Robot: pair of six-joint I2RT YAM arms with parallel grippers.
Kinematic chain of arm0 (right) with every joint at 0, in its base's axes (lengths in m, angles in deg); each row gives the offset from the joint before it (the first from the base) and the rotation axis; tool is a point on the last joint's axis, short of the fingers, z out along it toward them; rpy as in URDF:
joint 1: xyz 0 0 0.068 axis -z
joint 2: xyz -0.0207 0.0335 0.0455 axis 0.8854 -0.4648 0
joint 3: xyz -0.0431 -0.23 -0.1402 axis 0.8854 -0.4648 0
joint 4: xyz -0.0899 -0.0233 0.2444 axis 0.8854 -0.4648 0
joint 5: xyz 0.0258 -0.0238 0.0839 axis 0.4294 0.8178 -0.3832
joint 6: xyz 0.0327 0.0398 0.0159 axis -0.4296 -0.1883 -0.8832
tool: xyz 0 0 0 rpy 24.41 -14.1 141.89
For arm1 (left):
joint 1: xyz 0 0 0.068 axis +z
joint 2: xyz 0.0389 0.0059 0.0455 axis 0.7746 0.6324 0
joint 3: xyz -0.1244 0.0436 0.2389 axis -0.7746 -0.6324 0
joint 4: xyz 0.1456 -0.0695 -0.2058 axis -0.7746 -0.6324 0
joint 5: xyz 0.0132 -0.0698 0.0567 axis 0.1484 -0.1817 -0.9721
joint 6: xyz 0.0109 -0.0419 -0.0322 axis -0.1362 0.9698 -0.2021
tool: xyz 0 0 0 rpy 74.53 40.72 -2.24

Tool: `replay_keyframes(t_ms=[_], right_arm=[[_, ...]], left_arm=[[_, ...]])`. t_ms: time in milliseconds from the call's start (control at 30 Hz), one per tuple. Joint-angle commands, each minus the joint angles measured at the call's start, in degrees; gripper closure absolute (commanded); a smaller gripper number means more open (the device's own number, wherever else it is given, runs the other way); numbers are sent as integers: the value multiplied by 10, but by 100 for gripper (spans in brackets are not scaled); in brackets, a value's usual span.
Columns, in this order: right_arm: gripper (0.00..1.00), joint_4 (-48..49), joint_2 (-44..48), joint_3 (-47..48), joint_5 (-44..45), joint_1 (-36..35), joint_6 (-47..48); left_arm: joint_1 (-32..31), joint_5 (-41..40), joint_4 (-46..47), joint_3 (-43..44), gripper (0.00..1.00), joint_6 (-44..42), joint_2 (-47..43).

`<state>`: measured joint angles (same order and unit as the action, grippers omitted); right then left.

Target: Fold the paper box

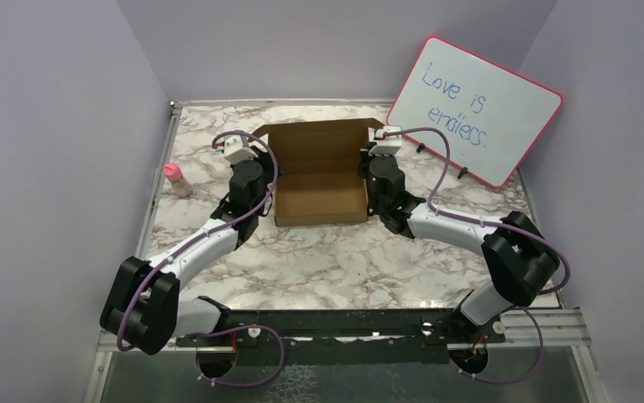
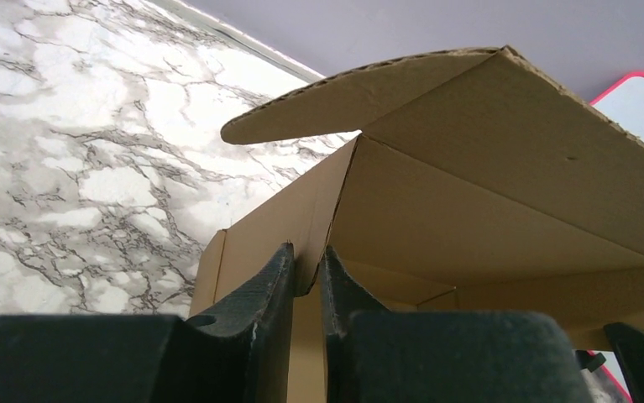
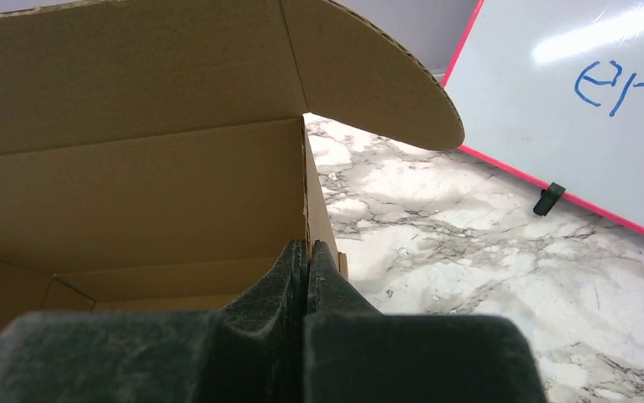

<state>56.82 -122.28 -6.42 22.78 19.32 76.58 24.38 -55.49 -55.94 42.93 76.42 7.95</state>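
The brown paper box (image 1: 318, 180) sits open at the middle of the table, its side walls raised and its lid standing up at the back. My left gripper (image 1: 268, 174) is shut on the box's left side wall, which shows between the fingers in the left wrist view (image 2: 306, 262). My right gripper (image 1: 367, 174) is shut on the right side wall, with the fingers almost together around its edge (image 3: 307, 252). The lid's rounded ear flaps stick out above each wall in the left wrist view (image 2: 343, 96) and the right wrist view (image 3: 377, 75).
A pink-framed whiteboard (image 1: 478, 109) with blue writing leans at the back right, close to the box's right side. It also shows in the right wrist view (image 3: 570, 101). A small pink-capped bottle (image 1: 175, 179) stands near the table's left edge. Grey walls enclose the table.
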Motion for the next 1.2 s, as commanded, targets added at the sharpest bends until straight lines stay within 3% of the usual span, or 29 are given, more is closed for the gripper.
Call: replay_keyframes(t_ms=[0, 800, 1167], right_arm=[[98, 11, 8, -31, 6, -13, -24], [94, 26, 23, -108, -4, -24, -63], [84, 51, 45, -166, -21, -23, -47]], left_arm=[[-9, 4, 23, -27, 83, 20, -27], [-10, 31, 23, -134, 75, 43, -91], [-10, 48, 19, -176, 60, 32, -137]])
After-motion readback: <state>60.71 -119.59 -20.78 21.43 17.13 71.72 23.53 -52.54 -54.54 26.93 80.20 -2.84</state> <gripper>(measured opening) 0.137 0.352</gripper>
